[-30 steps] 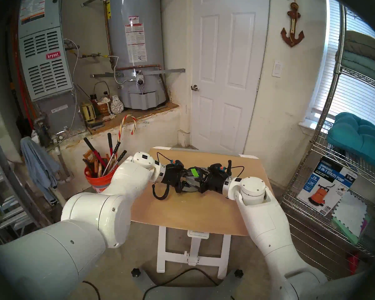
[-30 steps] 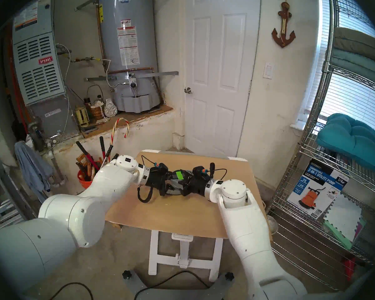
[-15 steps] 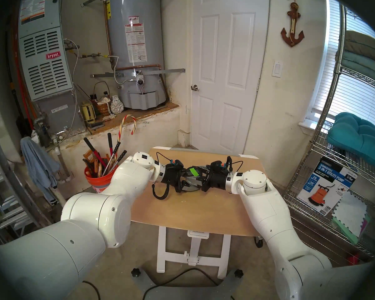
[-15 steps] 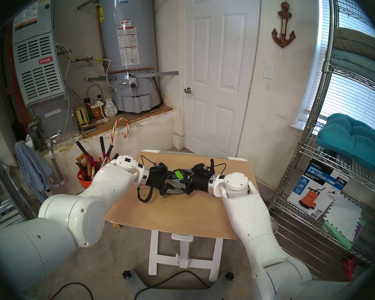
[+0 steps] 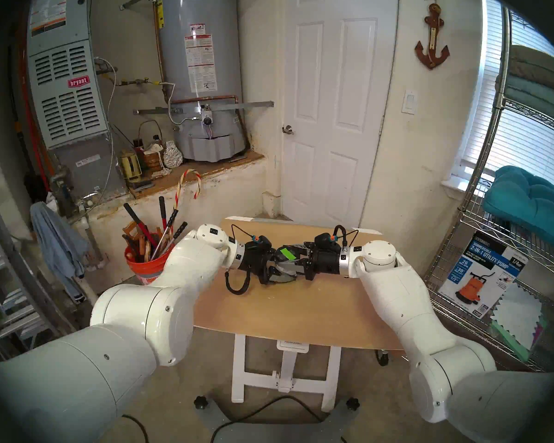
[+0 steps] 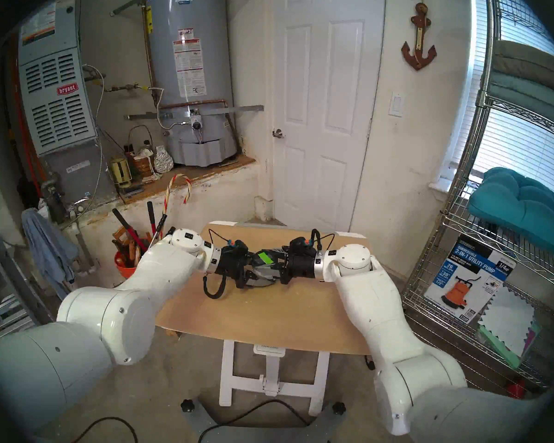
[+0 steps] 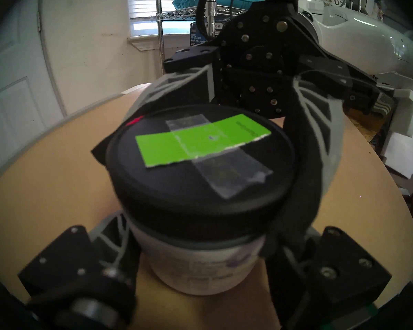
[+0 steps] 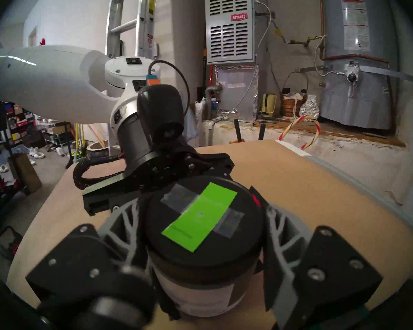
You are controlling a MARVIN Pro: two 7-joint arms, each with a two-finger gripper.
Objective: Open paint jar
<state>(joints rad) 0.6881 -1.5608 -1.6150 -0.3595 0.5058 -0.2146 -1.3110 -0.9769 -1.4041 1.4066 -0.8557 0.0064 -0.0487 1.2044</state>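
Note:
The paint jar [image 5: 284, 267] [image 6: 263, 272] stands upright on the tan table [image 5: 285, 311], between my two grippers. It has a white-grey label [image 7: 196, 267] and a black lid [image 7: 177, 193] [image 8: 246, 241] with a bright green strip taped on top. My left gripper [image 5: 277, 269] [image 7: 200, 248] reaches in from the left, shut on the jar's body below the lid. From the right, my right gripper [image 5: 296, 257] [image 8: 203, 229] is shut on the lid, one finger [image 8: 124, 224] on each side of its rim. The lid sits on the jar.
An orange bucket [image 5: 146, 268] full of tools stands on the floor left of the table, close behind my left arm. A wire shelf [image 5: 493, 292] with a pump box is on the right. The white door [image 5: 330, 113] is behind the table.
My right arm has swung its elbow out to the right and its wrist has come round the jar towards the far side, still shut on the lid. The left arm has not moved.

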